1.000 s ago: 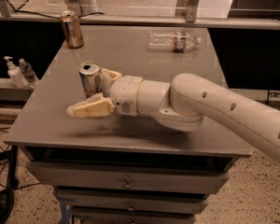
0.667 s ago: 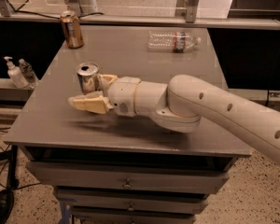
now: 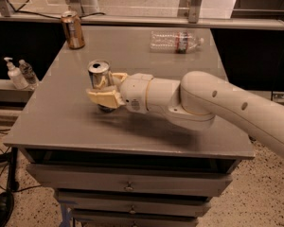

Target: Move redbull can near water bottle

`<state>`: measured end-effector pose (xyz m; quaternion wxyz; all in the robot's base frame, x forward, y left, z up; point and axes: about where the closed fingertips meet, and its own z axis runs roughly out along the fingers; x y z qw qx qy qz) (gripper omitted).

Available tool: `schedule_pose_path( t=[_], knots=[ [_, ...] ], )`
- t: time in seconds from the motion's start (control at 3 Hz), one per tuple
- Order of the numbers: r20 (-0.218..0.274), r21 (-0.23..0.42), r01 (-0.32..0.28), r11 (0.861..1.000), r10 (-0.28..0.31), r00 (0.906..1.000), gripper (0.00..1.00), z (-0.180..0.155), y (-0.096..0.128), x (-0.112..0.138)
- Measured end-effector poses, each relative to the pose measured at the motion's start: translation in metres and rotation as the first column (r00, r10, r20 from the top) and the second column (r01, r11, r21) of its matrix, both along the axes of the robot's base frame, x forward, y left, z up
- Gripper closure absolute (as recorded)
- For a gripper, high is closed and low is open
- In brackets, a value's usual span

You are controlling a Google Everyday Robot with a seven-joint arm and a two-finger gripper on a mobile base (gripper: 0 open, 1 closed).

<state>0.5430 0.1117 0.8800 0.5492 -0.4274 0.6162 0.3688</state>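
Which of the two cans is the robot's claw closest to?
The silver redbull can: the gripper is right at it. The brown can stands apart, farther back.

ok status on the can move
gripper around tall slim silver-blue can, mid-table. clear crinkled plastic bottle lying at far edge. brown-gold can far left, off path.

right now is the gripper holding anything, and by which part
The gripper, over the grey table, holds the tall slim silver and blue can by its lower body.
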Motion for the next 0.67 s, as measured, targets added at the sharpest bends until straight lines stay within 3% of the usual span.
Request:
schedule_pose_path(
  t=[0.33,0.67],
  knots=[
    [0.029,-0.053,0.049,0.997,-0.048,0.9984,1.00,0.014,-0.034,0.018],
    [0.043,-0.106,0.152,0.983,-0.148,0.9880,1.00,0.028,-0.108,0.039]
  ],
)
